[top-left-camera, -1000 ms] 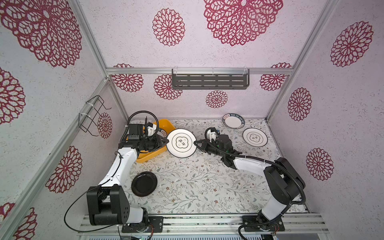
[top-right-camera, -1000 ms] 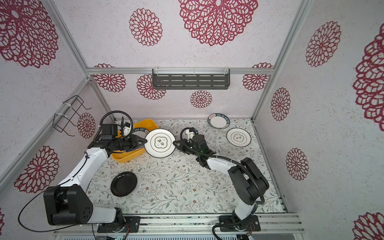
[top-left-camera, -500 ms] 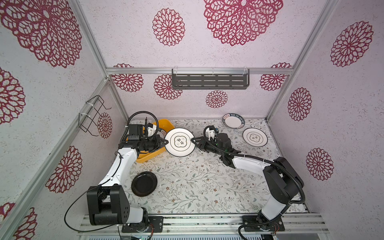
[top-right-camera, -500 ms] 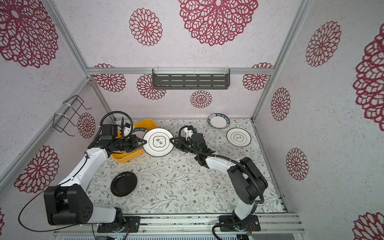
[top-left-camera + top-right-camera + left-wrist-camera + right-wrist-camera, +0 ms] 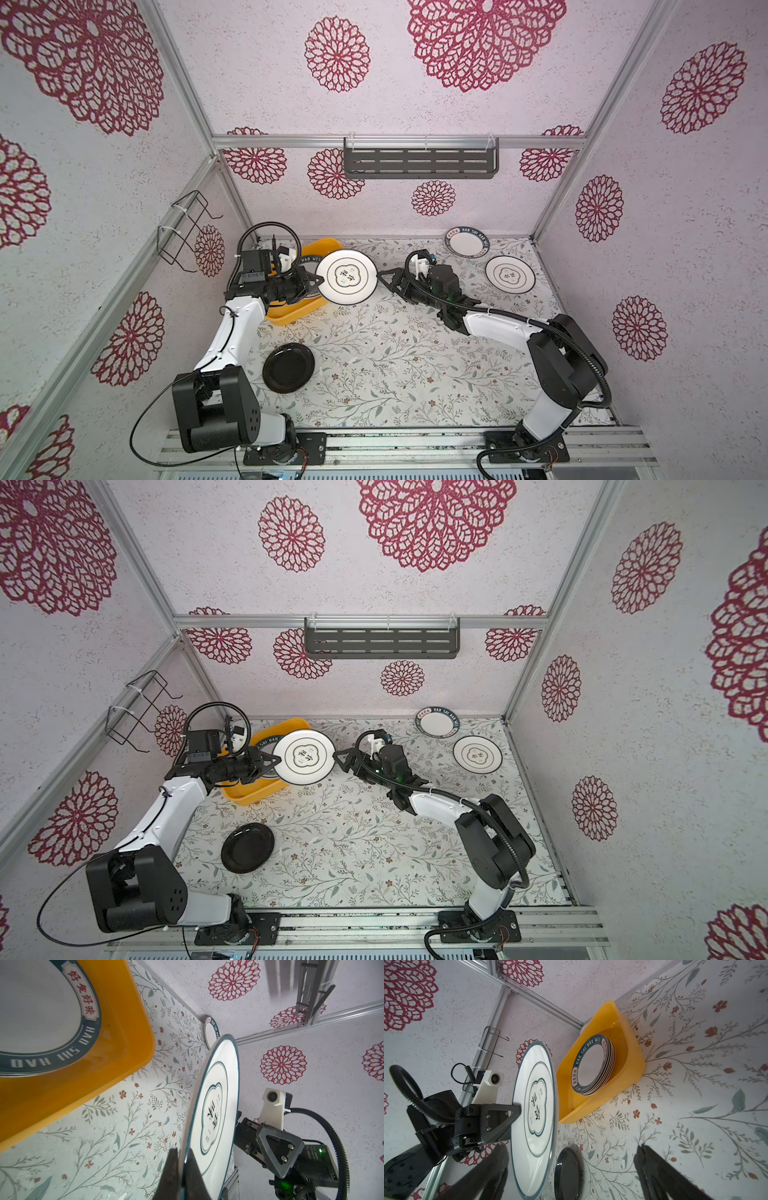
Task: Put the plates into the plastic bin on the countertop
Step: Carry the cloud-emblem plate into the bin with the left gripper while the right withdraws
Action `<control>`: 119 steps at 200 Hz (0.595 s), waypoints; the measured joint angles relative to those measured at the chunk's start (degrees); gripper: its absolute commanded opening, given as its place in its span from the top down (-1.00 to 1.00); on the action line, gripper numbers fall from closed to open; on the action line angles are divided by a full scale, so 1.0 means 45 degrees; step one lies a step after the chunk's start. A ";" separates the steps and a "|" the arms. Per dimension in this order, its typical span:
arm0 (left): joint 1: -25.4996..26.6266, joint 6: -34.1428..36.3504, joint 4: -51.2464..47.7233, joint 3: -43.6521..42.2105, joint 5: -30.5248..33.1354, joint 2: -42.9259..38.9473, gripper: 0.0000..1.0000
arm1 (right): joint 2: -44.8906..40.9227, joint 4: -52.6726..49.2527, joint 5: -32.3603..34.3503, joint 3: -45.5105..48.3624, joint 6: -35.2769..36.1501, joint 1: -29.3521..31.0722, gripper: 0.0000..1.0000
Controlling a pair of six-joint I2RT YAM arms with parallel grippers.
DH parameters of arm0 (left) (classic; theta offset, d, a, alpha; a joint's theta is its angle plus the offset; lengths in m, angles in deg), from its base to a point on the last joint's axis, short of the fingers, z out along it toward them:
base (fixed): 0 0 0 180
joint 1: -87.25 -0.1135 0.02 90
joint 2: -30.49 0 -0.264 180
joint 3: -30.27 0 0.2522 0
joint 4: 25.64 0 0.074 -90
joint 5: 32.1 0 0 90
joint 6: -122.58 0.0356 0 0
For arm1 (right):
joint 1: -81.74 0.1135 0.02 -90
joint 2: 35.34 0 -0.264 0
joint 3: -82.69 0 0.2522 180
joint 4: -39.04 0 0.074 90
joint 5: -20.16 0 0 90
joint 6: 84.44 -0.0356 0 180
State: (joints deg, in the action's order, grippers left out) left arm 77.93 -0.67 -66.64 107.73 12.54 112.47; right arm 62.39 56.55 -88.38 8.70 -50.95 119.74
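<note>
The left gripper (image 5: 318, 281) is clamped on the rim of the flower-outline plate (image 5: 347, 276), held above the countertop (image 5: 395, 353) beside the yellow bin (image 5: 297, 312) (teal-rimmed plates (image 5: 591, 1064) stacked inside). The right gripper (image 5: 384, 279), jaws spread, sits just off the held plate's opposite edge.

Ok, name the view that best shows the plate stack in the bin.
Right wrist view: the whole stack sits unobstructed in the bin. Left wrist crops it; both top views show only a rim sliver.
</note>
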 measured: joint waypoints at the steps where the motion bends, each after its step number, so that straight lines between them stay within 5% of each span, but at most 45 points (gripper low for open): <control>1: -0.0034 -0.0024 0.0019 -0.0005 0.0010 0.0010 1.00 | 0.0000 -0.0019 0.0034 -0.0010 0.0010 0.0000 -0.98; 47: -0.1083 -0.1044 0.0583 -0.0384 0.0835 0.0325 1.00 | -0.0053 -0.0748 0.0233 -0.0491 0.0743 0.0000 -0.98; 119: -0.1103 -0.2832 0.2497 -0.0573 0.3410 0.0797 0.97 | -0.0374 -0.1967 0.0423 -0.0748 0.2059 0.0000 -0.98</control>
State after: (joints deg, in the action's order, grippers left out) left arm 72.97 -13.41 -55.41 105.15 27.88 116.05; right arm 60.71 47.70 -86.48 5.34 -41.68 119.74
